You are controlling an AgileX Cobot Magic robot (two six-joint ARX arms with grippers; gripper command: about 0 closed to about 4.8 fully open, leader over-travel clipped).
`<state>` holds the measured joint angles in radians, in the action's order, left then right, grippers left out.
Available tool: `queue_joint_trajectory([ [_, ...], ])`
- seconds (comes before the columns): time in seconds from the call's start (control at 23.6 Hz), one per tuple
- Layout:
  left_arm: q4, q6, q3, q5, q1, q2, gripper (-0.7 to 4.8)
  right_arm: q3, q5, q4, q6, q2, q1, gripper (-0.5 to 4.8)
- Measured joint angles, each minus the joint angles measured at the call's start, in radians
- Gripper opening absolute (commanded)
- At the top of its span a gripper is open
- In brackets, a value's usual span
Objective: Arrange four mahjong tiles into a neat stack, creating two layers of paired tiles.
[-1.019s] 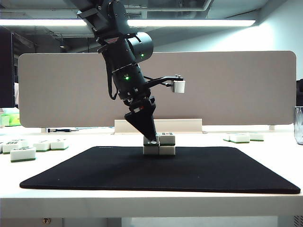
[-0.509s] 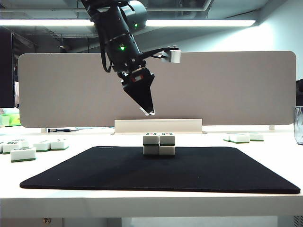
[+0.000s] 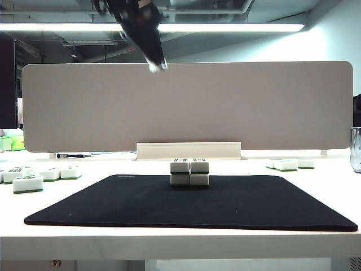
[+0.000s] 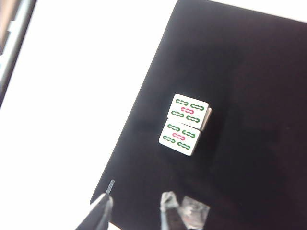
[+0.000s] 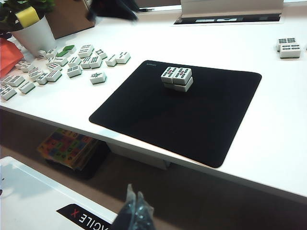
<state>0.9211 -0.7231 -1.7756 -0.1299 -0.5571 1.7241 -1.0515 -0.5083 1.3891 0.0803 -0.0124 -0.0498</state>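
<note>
The compact stack of four glossy white-and-green mahjong tiles stands on the black rectangular mat, the left gripper high above with fingers apart, the right gripper high beside the table, fingers together.

The four mahjong tiles are seen set as a stack, two wide and two high, white with green layers, on the black mat, untouched.

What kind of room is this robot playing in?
Probably an office or lab: a white desk with a grey divider panel, ceiling strip lights, a black mat holding the stack.
</note>
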Motion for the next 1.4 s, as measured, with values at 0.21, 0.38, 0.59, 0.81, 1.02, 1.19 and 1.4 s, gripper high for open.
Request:
queue_joint_trajectory([
  [0.21, 0.065, 0.021, 0.005, 0.026, 0.014, -0.128, 1.11, 0.000, 0.000, 0.000, 0.000, 0.000, 0.000, -0.01],
  [0.38, 0.063, 0.048, 0.049, 0.045, 0.036, -0.264, 1.11, 0.000, 0.000, 0.000, 0.000, 0.000, 0.000, -0.01],
  [0.59, 0.057, 0.106, 0.203, 0.087, 0.143, -0.480, 1.11, 0.000, 0.000, 0.000, 0.000, 0.000, 0.000, -0.01],
  [0.81, -0.035, 0.178, 0.489, 0.092, 0.260, -0.795, 1.11, 0.000, 0.000, 0.000, 0.000, 0.000, 0.000, -0.01],
  [1.02, -0.060, 0.357, 0.705, 0.093, 0.254, -0.986, 1.11, 0.000, 0.000, 0.000, 0.000, 0.000, 0.000, -0.01],
  [1.19, -0.074, 0.395, 0.953, 0.116, 0.253, -1.190, 1.11, 0.000, 0.000, 0.000, 0.000, 0.000, 0.000, -0.01],
  [1.4, -0.127, 0.383, 1.084, 0.157, 0.252, -1.470, 1.11, 0.000, 0.000, 0.000, 0.000, 0.000, 0.000, -0.01],
])
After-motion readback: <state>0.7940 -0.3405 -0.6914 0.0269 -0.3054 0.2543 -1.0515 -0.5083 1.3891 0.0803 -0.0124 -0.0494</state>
